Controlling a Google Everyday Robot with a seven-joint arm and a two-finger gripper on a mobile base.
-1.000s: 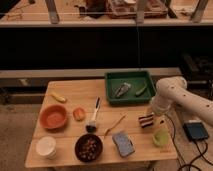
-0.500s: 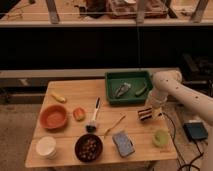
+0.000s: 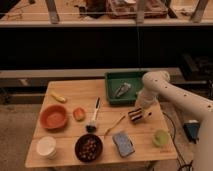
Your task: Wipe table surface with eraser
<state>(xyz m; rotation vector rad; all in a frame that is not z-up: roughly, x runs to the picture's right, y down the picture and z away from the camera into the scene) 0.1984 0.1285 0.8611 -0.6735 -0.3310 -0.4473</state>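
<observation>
Eraser [image 3: 134, 116]: caught at the tip of the claw [image 3: 140, 110], directly beneath it, flat on the table [image 3: 75, 95] toward the right side, just in front of the near right corner of the tray [image 3: 111, 97]. Claw: closed narrow on the eraser's upper side, pointing down and slightly leftward, at the end of a white arm [image 3: 170, 92] bending in from the right over that tray corner. Just behind the claw, the green tray at the table's back right, with a greyish object [image 3: 122, 90] lying inside, too blurred to identify. Left of the eraser, near but apart, a thin pale stick [image 3: 115, 125] lying slantwise. Further left, a brush [image 3: 93, 119], white handle toward the back, black head toward the front. In front of the eraser and a little left, a blue-grey pad [image 3: 123, 143], apart from it. In front and to the right, near the table's front right corner, a green cup [image 3: 160, 138]. Along the front edge leftward, a dark bowl [image 3: 89, 148] holding brownish pieces, then a white cup [image 3: 46, 147] at the front left corner. On the left side, well apart from the claw, an orange bowl [image 3: 53, 116], with a small orange lump [image 3: 79, 114] between it and the brush. Behind the bowl, a yellow thing [image 3: 59, 97] near the back left. Off the table, low at the right, a blue object [image 3: 191, 129].
</observation>
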